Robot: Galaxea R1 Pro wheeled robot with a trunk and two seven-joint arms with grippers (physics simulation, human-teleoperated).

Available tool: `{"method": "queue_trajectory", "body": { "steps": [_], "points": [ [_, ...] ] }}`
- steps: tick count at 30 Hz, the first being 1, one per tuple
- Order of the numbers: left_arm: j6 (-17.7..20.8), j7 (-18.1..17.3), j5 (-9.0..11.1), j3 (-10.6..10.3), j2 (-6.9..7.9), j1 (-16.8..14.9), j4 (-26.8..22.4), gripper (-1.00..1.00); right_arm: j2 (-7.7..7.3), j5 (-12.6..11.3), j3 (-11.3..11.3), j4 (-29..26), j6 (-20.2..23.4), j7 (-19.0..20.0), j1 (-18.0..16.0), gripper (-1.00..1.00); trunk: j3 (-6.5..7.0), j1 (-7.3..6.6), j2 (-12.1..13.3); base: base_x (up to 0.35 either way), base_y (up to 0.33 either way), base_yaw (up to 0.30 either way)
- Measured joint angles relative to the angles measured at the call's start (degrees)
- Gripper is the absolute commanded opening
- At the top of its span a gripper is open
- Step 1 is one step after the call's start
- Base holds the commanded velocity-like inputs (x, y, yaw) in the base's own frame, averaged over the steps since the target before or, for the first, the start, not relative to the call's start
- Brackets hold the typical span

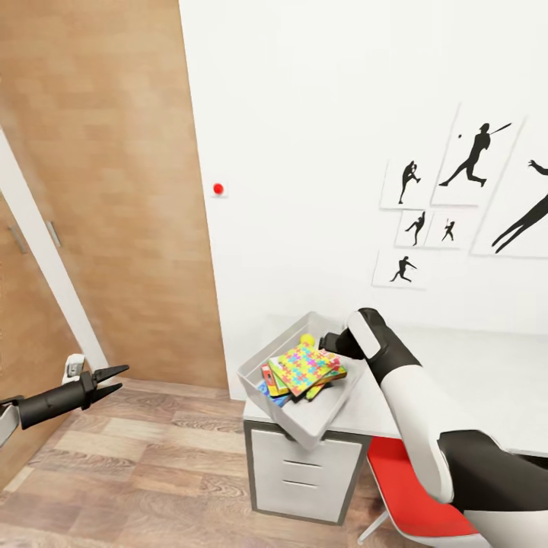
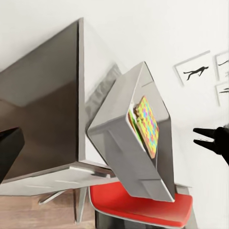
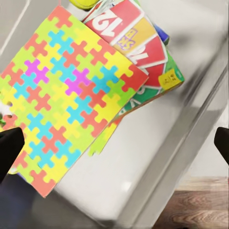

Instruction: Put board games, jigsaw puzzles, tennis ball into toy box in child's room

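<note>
1. While the toy box [image 1: 312,426] sits tilted at the corner of the table [image 1: 487,403], overhanging its edge, the toys lie stacked inside it.
2. Contents, top to bottom: jigsaw puzzle [image 3: 62,95] uppermost; beneath it a red-yellow-green board game [image 3: 138,43]; a blue box edge [image 1: 272,396] shows at the stack's low side.
3. Tennis ball [image 1: 307,339] rests by the box's far wall, just beside the stack.
4. Right gripper [image 3: 114,143]: fingers spread wide, nothing between them, positioned over the box interior, pointing at the puzzle.
5. Left gripper [image 1: 114,380]: fingers parted, empty, held over the wood floor [image 1: 152,472], well apart from the table, near the brown door [image 1: 114,190].
6. Red chair [image 1: 411,495] stands under the table, beside the white drawers [image 1: 304,472].
</note>
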Motion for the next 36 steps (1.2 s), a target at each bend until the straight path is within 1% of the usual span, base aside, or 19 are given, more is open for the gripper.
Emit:
{"method": "queue_trajectory", "body": {
  "steps": [4, 12, 18, 19, 24, 32, 36],
  "points": [
    [-0.06, -0.06, -0.03, 0.0, 0.03, 0.01, 0.01, 1.0, -0.09, -0.1, -0.95, -0.04, 0.02, 0.02, 1.12, 1.0, 0.0, 0.0, 0.0, 0.0, 0.098, 0.0],
    [-0.29, -0.14, -0.03, 0.01, 0.05, 0.09, 0.02, 1.0, -0.01, -0.14, -1.6, -0.44, 0.01, 0.03, 1.04, 1.0, -0.01, 0.0, -0.01, 0.0, 0.016, -0.029],
    [-0.36, -0.14, 0.02, 0.07, 0.05, 0.09, 0.03, 1.0, 0.14, -0.14, -1.63, -2.28, 0.95, 0.02, 0.68, 1.0, -0.14, 0.0, 0.0, 0.0, 0.001, -0.213],
    [-0.36, -0.14, 0.02, 0.08, 0.04, 0.09, 0.03, 1.0, 0.17, -0.15, -1.64, -5.52, 2.03, 0.03, 0.62, 1.0, -0.16, 0.0, -0.01, 0.0, 0.0, -0.245],
    [-0.37, -0.16, 0.03, 0.09, 0.08, 0.09, 0.03, 1.0, 0.03, -0.07, -1.65, -9.8, 4.18, -0.08, 0.6, 1.0, -0.34, 0.0, -0.01, 0.0, 0.0, -0.253],
    [-0.43, -0.25, 0.03, 0.09, 0.12, 0.09, 0.03, 1.0, -0.21, -0.13, -1.75, -11.28, 4.75, -0.13, 0.55, 1.0, -0.66, 0.0, 0.0, 0.0, 0.006, -0.256],
    [-0.38, -0.28, 0.01, 0.16, 0.13, 0.08, 0.03, 1.0, -0.26, -0.13, -2.19, -11.35, 4.78, -0.13, 0.55, 1.0, -0.82, 0.0, 0.0, 0.0, 0.139, -0.257]
  ]
}}
